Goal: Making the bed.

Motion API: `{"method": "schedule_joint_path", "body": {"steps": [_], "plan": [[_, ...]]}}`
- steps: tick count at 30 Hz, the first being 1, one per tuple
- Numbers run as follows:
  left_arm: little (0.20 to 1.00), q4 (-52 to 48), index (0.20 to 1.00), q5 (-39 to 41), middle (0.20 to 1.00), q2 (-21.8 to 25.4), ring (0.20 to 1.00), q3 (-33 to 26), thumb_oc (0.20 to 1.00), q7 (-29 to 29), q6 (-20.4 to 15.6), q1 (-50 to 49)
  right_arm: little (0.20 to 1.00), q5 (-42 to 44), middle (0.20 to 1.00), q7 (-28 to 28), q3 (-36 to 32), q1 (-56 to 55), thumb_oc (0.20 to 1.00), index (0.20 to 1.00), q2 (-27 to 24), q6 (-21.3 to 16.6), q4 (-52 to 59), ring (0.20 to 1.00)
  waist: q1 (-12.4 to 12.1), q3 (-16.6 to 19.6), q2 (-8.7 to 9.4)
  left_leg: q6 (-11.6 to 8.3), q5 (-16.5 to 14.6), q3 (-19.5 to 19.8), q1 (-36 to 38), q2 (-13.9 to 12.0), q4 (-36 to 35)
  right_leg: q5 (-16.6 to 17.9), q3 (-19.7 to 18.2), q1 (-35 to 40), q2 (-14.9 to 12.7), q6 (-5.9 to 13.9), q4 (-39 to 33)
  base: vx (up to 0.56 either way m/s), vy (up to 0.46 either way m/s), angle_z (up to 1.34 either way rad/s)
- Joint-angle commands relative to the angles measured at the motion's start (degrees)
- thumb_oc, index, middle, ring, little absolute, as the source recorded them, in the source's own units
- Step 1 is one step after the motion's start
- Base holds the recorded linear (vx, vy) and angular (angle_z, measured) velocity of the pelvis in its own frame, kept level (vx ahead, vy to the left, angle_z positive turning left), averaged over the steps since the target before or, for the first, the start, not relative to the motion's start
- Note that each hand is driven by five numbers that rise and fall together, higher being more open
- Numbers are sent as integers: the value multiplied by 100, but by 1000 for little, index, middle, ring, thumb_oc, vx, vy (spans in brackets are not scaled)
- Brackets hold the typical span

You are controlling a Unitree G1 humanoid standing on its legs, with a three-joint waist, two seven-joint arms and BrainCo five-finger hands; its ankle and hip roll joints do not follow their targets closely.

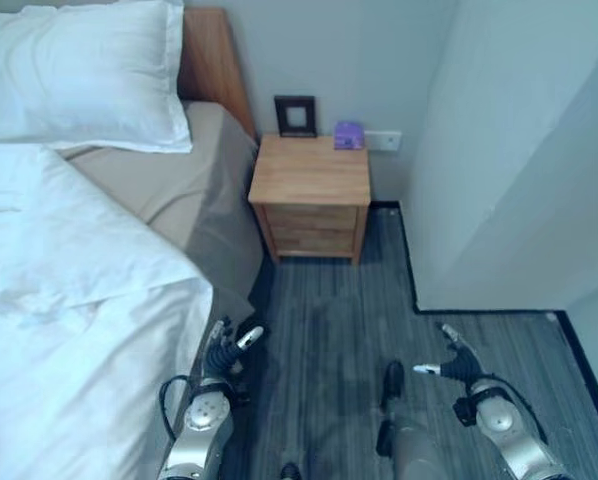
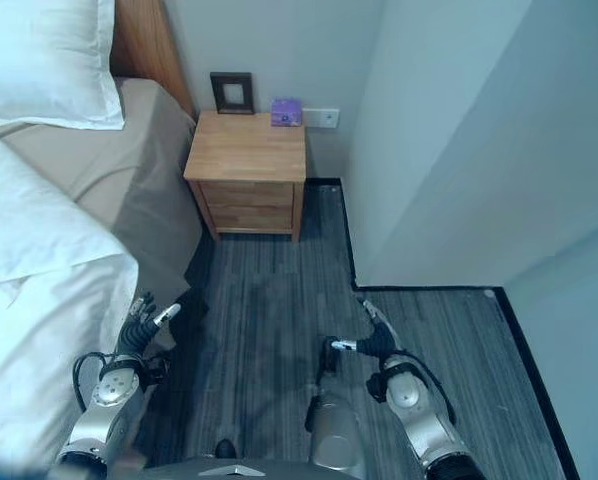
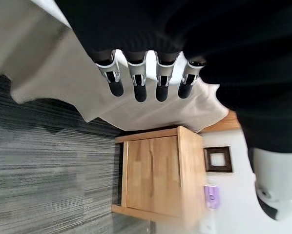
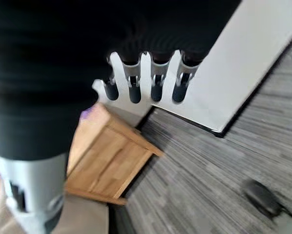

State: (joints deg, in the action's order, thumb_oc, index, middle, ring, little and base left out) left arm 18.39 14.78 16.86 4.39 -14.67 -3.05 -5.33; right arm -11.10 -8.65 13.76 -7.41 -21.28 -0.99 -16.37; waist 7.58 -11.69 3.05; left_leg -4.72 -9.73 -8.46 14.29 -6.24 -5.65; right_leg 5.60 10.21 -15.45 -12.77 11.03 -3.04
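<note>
Bed [image 1: 159, 190] runs lengthwise from the wooden headboard [image 1: 214, 60] at the far wall toward the robot, along the left side of the head views, cut off at the left and bottom edges. A white pillow [image 1: 79, 75] lies at the head end, its long side across the bed. A white duvet [image 1: 69, 320] covers the near part, its upper edge rumpled and slanting, leaving a beige sheet [image 1: 154, 180] bare between it and the pillow. The sheet hangs down the bed's right side toward the grey striped floor [image 1: 329, 320].

Left robot hand [image 1: 227, 345] hangs just beside the duvet's edge, fingers relaxed and holding nothing. Right robot hand [image 1: 454, 365] hangs over the floor, well apart from the bed, fingers loosely extended and empty.

Beside the headboard stands a wooden nightstand [image 1: 311, 175] carrying a dark picture frame [image 1: 295, 115] and a small purple object [image 1: 349, 134], too small to identify.
</note>
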Motion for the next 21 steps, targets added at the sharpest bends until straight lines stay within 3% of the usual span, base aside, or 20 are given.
{"method": "schedule_joint_path", "body": {"steps": [1,2,3,4,5,6,7,8,10,11,12,13,14,15,16,17,18,19,21], "plan": [[1000,-448,1000,-374,1000,85,1000,45,1000,48,-300,200,1000,109,1000,-81,-234,111,1000,1000,-105,-188,289,1000,292,-20,-229,-176,-208,-307,685,-191,317,318,-303,176,215,34,21,677,-341,75],[1000,-445,1000,-321,1000,-14,1000,25,1000,48,-326,79,1000,134,1000,-50,-235,145,1000,1000,-205,-207,247,1000,285,4,-420,-322,189,-129,508,-436,1335,277,-281,488,368,-133,56,669,-350,78],[1000,-446,1000,-322,1000,-14,1000,20,1000,48,-325,79,1000,135,1000,-50,-231,149,1000,1000,-205,-208,246,1000,314,20,-403,-326,210,-96,468,-425,1341,288,-262,471,344,-140,52,395,-328,61],[1000,-452,1000,-210,1000,-67,1000,25,1000,38,-324,70,1000,109,1000,-49,-208,230,1000,1000,-274,-204,214,1000,217,-40,-427,-399,660,-24,124,-556,2305,201,-210,726,404,-295,6,268,-404,28],[1000,-521,1000,0,1000,-131,1000,20,1000,77,-312,-4,1000,100,1000,-84,-231,352,1000,1000,-427,-191,270,1000,33,-207,-334,-442,1361,231,-716,-583,3990,11,-119,1195,437,-606,-97,266,-399,-9],[1000,-522,1000,0,1000,-127,1000,18,1000,77,-310,-1,1000,100,1000,-83,-231,355,1000,1000,-424,-190,271,1000,55,-190,-308,-437,1386,253,-758,-553,3992,23,-105,1174,405,-607,-100,437,-478,-19],[1000,-594,1000,94,1000,-139,1000,-21,1000,68,-344,-89,1000,99,1000,-143,-292,418,1000,1000,-571,-167,345,1000,-133,-334,-199,-400,1350,-153,-1204,-707,4624,-207,-61,1605,407,-764,-195,252,-211,-21],[1000,-596,1000,94,1000,-136,1000,-22,1000,68,-343,-88,1000,99,1000,-142,-293,418,1000,1000,-569,-165,348,1000,-137,-329,-175,-388,1371,-164,-1209,-681,4609,-195,-70,1592,382,-762,-196,374,-240,-17],[1000,-577,1000,139,1000,-166,1000,-30,1000,25,-377,-96,1000,2,1000,-104,-214,558,1000,1000,-664,-114,401,1000,-346,-422,-198,-371,1075,-501,-1656,-614,4473,-425,-69,1871,391,-740,-196,278,-43,-23],[1000,-602,1000,139,1000,-182,1000,-35,1000,41,-388,-124,1000,-41,1000,-91,-191,604,1000,1000,-695,-107,397,1000,-416,-410,-210,-343,1062,-748,-1815,-587,4167,-497,-86,1948,388,-718,-196,224,-8,-16],[1000,-602,1000,139,1000,-182,1000,-35,1000,41,-388,-124,1000,-41,1000,-91,-191,604,1000,1000,-695,-107,397,1000,-417,-408,-207,-343,1065,-751,-1813,-584,4162,-497,-88,1946,386,-718,-196,551,11,-22],[1000,-653,1000,125,1000,-197,1000,-75,1000,77,-404,-196,1000,-110,1000,-121,-211,608,1000,1000,-741,-136,391,1000,-469,-304,-363,-346,920,-1954,-1949,-919,2934,-937,212,2368,468,-631,-196,460,12,-2],[1000,-660,1000,125,1000,-203,1000,-73,1000,79,-400,-206,1000,-113,1000,-122,-210,602,1000,1000,-747,-138,388,1000,-480,-298,-356,-339,905,-1992,-1899,-889,2883,-957,204,2381,447,-619,-196,550,7,11],[1000,-661,1000,139,1000,-181,1000,-71,1000,81,-380,-186,1000,-130,1000,-149,-206,613,1000,1000,-761,-130,402,1000,-463,-273,-366,-339,972,-2487,-1880,-1008,2669,-1047,361,2502,470,-619,-196,229,-34,51],[1000,-652,1000,125,1000,-170,1000,-72,1000,58,-349,-150,1000,-153,1000,-190,-223,634,1000,1000,-755,-130,395,1000,-403,-236,-355,-373,1046,-3137,-1731,-1166,2461,-1158,600,2649,491,-613,-196,433,-116,63],[1000,-697,1000,168,1000,-113,1000,-93,1000,48,-328,-134,1000,-171,1000,-213,-234,651,1000,1000,-807,-141,499,1000,-354,-134,-323,-253,1110,-3969,-1462,-1373,2326,-1162,1072,2860,522,-660,-151,342,-110,65],[1000,-711,1000,173,1000,-109,1000,-94,1000,48,-321,-149,1000,-171,1000,-213,-231,642,1000,1000,-807,-139,504,1000,-340,-149,-316,-247,1109,-3962,-1439,-1361,2314,-1167,1089,2890,518,-657,-152,301,-60,50],[1000,-707,1000,176,1000,-115,1000,-83,1000,92,-303,-204,1000,-203,1000,-192,-219,638,1000,1000,-793,-140,568,1000,-324,-76,-325,-157,1051,-3977,-1288,-1231,2090,-1121,1227,2928,500,-628,-34,163,76,77],[1000,-693,1000,174,1000,-114,1000,-60,1000,109,-268,-224,1000,-378,1000,-168,-101,719,1000,1000,-768,-142,606,1000,-451,21,-294,23,952,-3640,-1256,-862,1676,-1102,1445,3025,365,-494,324,222,148,83]]}}
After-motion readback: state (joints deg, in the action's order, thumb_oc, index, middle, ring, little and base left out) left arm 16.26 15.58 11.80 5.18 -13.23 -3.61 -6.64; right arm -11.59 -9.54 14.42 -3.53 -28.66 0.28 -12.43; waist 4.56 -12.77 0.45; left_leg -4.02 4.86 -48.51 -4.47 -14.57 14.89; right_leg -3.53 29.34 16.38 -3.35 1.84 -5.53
